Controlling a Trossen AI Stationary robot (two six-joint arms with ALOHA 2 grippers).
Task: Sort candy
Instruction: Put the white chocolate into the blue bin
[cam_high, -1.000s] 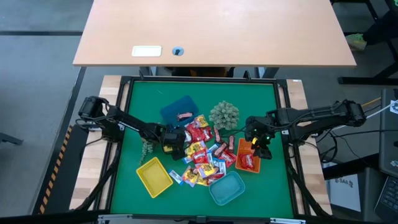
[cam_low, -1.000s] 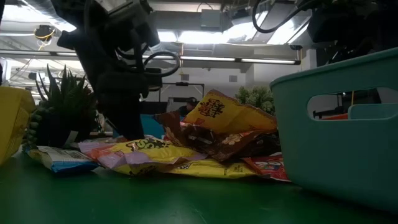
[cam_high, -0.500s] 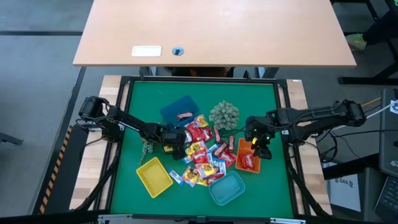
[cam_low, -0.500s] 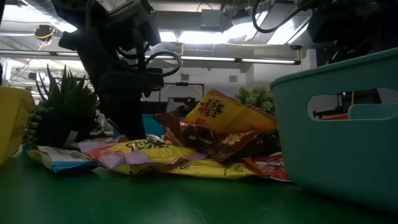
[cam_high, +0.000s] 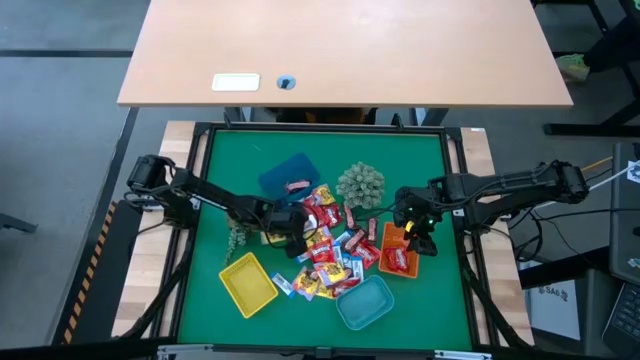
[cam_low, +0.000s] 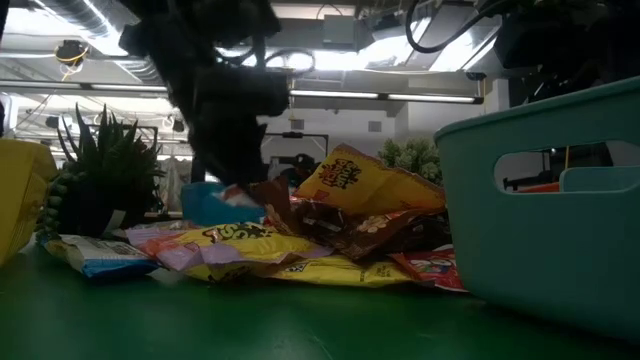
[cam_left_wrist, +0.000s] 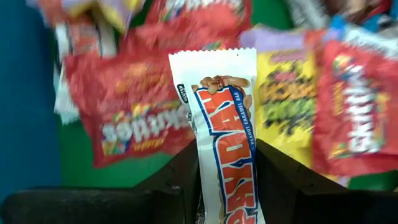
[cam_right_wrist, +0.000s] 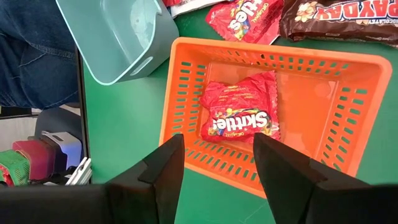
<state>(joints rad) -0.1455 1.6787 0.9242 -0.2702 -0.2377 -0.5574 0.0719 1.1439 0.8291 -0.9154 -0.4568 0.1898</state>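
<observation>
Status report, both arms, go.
Left gripper shut on white candy bar, above the candy pile. Right gripper open over orange tray, one red candy inside. Nothing in the way.

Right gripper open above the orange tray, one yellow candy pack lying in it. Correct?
Not quite. The pack in the orange tray is red, not yellow, as the right wrist view shows. The rest holds: the right gripper hangs open above that tray.
</observation>
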